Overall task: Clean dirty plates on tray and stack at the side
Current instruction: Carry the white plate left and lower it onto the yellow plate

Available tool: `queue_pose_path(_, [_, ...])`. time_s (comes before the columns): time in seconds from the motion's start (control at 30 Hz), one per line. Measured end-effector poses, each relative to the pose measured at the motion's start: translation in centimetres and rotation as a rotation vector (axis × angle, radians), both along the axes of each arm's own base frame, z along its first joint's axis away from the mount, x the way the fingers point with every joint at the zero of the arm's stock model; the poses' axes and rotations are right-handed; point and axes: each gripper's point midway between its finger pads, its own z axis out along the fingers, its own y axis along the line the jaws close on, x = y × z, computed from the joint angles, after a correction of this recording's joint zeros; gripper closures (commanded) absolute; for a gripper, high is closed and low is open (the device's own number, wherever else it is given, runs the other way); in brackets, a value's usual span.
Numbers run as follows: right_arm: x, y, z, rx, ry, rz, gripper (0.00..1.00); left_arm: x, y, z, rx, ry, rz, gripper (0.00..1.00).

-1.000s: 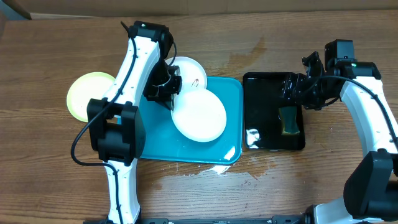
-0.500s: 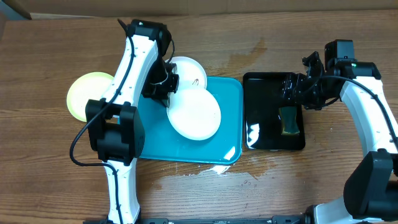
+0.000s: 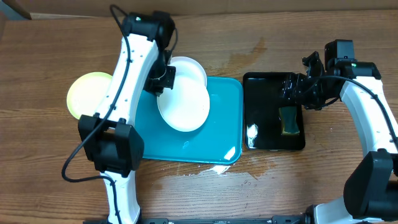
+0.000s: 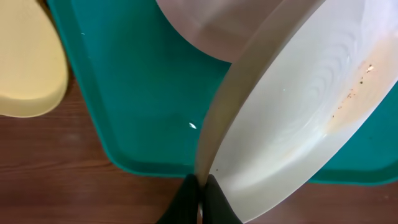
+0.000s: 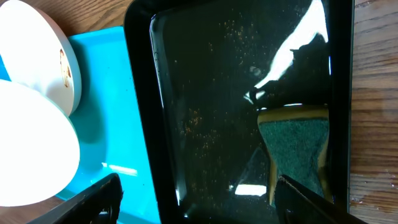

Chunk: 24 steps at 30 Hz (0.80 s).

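My left gripper (image 3: pixel 160 81) is shut on the rim of a white dirty plate (image 3: pixel 184 102) and holds it tilted above the turquoise tray (image 3: pixel 186 146). In the left wrist view the black fingertips (image 4: pixel 186 202) pinch the plate (image 4: pixel 298 112), which shows small brown specks. A second white plate (image 3: pixel 193 70) lies at the tray's back edge, partly under the held one. A lime-green plate (image 3: pixel 87 93) rests on the table left of the tray. My right gripper (image 3: pixel 298 90) hangs open over the black tray, holding nothing.
A glossy black tray (image 3: pixel 264 87) stands right of the turquoise one, with a green-and-yellow sponge (image 3: pixel 289 121) in it. Water is spilled on the wood (image 3: pixel 211 169) at the turquoise tray's front edge. The right wrist view shows the sponge (image 5: pixel 295 149) by the right finger.
The left gripper has carried the white plate toward the back left of the tray, over the second white plate. The right arm has not moved.
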Motion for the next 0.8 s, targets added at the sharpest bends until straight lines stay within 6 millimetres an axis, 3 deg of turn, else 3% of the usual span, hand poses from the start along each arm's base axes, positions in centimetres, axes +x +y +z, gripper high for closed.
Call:
queue_pose_path(0.57, [0.0,0.0,0.0,-0.005,-0.005,0.010,0.20,0.3,-2.8,2.1,0.383,-0.182,-0.212,0.96])
queue_pose_path(0.67, [0.0,-0.2,-0.1,-0.018,-0.004,0.009,0.20,0.5,-3.9,2.9,0.455,-0.244,-0.252,0.96])
queue_pose_path(0.8, [0.0,-0.4,-0.2,-0.028,-0.005,0.007,0.20,0.5,-6.8,3.8,0.516,-0.346,-0.326,0.96])
